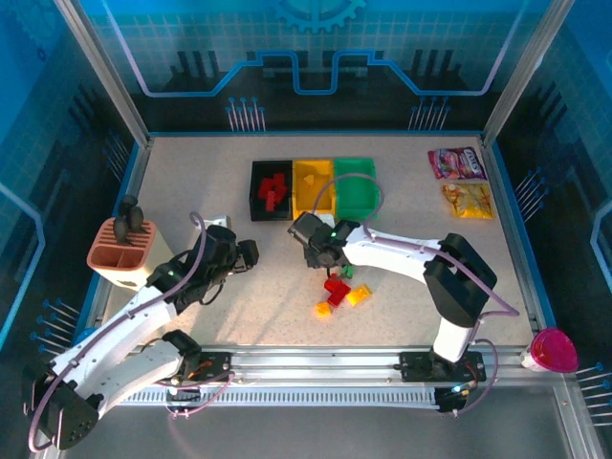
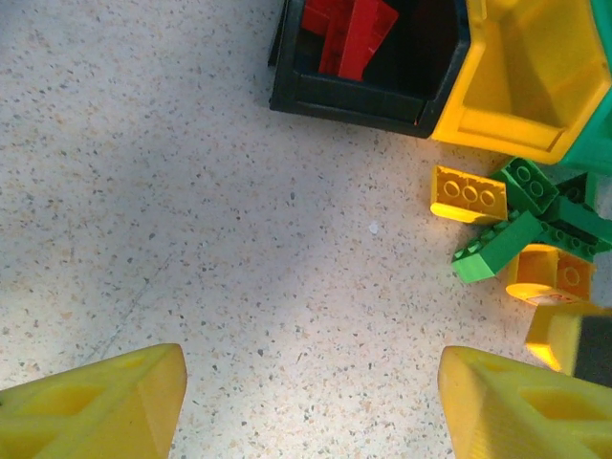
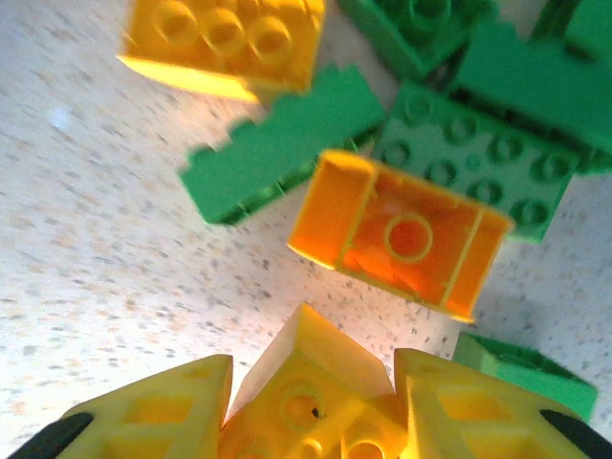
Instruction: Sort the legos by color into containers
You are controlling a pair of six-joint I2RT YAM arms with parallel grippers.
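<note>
Red legos (image 1: pixel 274 189) already in black bin (image 1: pixel 256 203); mixed pile (image 1: pixel 337 287) of red, yellow, green unsorted on table (image 1: pixel 191 182). Right gripper (image 1: pixel 325 251) clamped on yellow brick (image 3: pixel 306 392) beside pile; left gripper (image 2: pixel 311 392) jaws apart, holding nothing

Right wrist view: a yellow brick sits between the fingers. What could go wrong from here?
1. The held yellow brick sits skewed in the right gripper, so it may twist or slip on lifting.
2. The overturned yellow brick and green bricks lie close ahead; the lift might nudge them.
</note>
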